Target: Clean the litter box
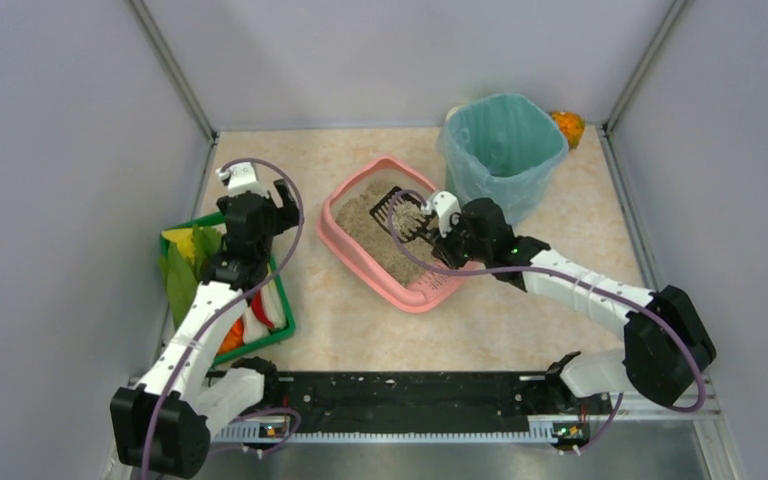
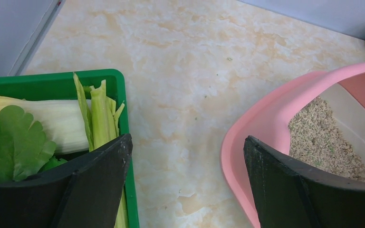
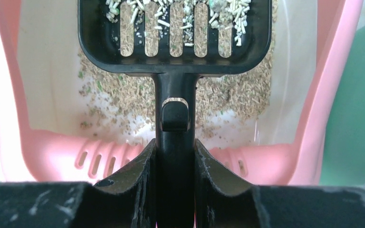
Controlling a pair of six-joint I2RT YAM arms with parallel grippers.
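Note:
The pink litter box (image 1: 345, 200) sits mid-table with beige litter inside; its slotted ledge (image 3: 95, 159) faces the right arm. My right gripper (image 1: 447, 240) is shut on the handle of a black slotted scoop (image 3: 175, 95). The scoop head (image 1: 407, 216) is held over the litter and carries white pellets and clumps (image 3: 218, 14). My left gripper (image 1: 260, 205) is open and empty, hovering between the green tray and the box's left rim (image 2: 247, 128). In the left wrist view its fingers (image 2: 100, 180) frame bare table.
A tall teal-lined bin (image 1: 500, 150) stands right behind the litter box, with an orange object (image 1: 568, 126) beyond it. A green tray (image 1: 282, 335) of vegetables and colourful items lies at the left, under the left arm. Grey walls enclose the table.

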